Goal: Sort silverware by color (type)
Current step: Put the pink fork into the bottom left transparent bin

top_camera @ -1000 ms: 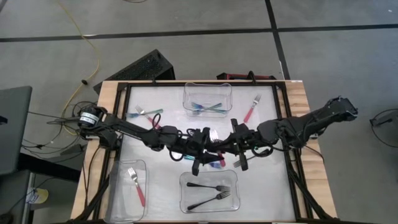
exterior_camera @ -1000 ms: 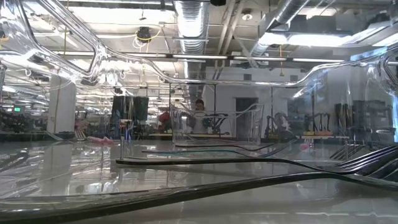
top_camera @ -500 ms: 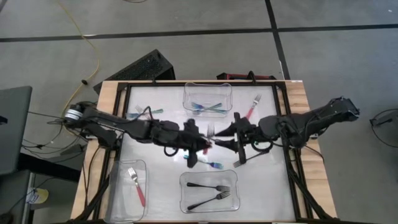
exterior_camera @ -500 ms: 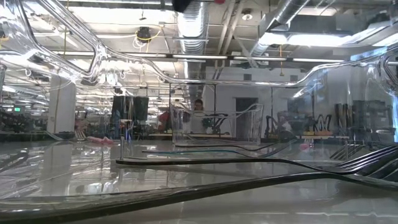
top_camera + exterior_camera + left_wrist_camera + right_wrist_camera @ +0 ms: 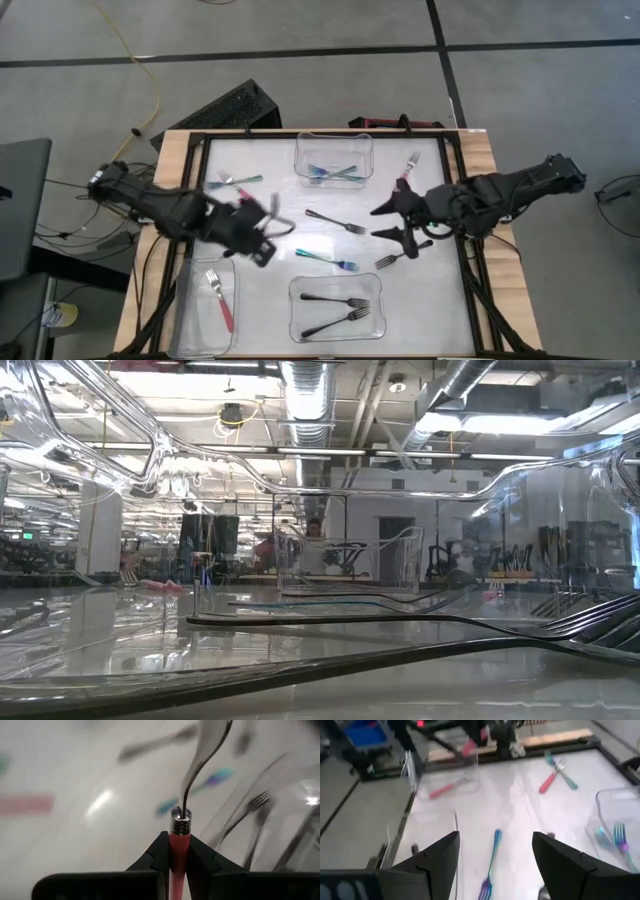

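My left gripper (image 5: pixel 262 235) hangs over the table's left half, just beyond the left bin (image 5: pixel 190 268). It is shut on a red-handled fork (image 5: pixel 179 851) whose silver head (image 5: pixel 210 742) sticks out ahead of the fingers. My right gripper (image 5: pixel 386 221) stands open right of centre, holding nothing; in the right wrist view a teal fork (image 5: pixel 491 855) lies on the table beyond its open fingers (image 5: pixel 437 862). A black fork (image 5: pixel 336 221) and another black fork (image 5: pixel 392 260) also lie flat on the table. My left gripper pinches the fork's red handle (image 5: pixel 178 847) between its two fingers, at the end next to the silver collar. The fork runs along the fingers and points forward past their tips. It is lifted clear of the table.
The far bin (image 5: pixel 333 143) holds teal forks, the near bin (image 5: pixel 335 283) holds black forks, and the left bin holds one red fork (image 5: pixel 220 298). A red and a teal fork (image 5: pixel 232 182) lie at the far left, and a red fork (image 5: pixel 408 172) at the far right.
At the table's centre my left gripper shut on the red fork while my right gripper opened and let it go. My left gripper then carried the fork toward the table's left edge. My right gripper drew back toward the right edge.
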### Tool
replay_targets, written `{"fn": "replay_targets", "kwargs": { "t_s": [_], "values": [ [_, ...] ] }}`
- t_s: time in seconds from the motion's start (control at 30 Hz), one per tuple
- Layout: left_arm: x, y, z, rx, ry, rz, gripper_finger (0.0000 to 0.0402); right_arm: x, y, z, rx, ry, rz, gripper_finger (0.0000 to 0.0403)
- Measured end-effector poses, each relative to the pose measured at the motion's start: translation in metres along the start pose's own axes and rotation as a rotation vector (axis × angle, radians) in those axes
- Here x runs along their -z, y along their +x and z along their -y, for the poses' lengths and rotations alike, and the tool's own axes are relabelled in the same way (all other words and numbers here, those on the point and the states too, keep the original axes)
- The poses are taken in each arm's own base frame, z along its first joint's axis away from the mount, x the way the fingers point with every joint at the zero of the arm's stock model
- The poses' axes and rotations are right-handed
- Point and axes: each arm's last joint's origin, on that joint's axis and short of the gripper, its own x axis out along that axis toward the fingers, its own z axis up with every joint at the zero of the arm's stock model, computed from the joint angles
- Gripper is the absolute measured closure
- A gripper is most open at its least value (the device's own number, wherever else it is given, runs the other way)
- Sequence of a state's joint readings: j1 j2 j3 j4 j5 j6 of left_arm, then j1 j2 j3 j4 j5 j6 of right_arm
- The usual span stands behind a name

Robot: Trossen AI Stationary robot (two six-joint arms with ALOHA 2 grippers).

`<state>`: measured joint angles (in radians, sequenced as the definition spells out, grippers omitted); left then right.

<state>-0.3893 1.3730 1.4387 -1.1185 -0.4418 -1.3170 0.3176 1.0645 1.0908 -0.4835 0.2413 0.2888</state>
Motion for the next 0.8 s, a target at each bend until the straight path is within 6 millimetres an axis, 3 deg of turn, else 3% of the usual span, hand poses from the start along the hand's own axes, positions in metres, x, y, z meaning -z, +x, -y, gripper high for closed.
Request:
{"fn": "replay_targets", "kwargs": {
  "t_s": [0.17, 0.4, 0.8],
  "values": [
    [0.050, -0.011, -0.006, -0.164, -0.196, -0.189, 0.0386, 0.011, -0.002, -0.010, -0.031, -0.048, -0.087, 0.0128],
    [0.106, -0.016, -0.002, -0.316, -0.324, -0.337, 0.0386, 0.019, -0.007, -0.022, -0.079, -0.139, -0.126, 0.0128],
    [0.149, 0.012, 0.011, -0.451, -0.283, -0.425, 0.0380, 0.018, -0.007, -0.022, -0.044, -0.055, -0.111, 0.0128]
  ]
}}
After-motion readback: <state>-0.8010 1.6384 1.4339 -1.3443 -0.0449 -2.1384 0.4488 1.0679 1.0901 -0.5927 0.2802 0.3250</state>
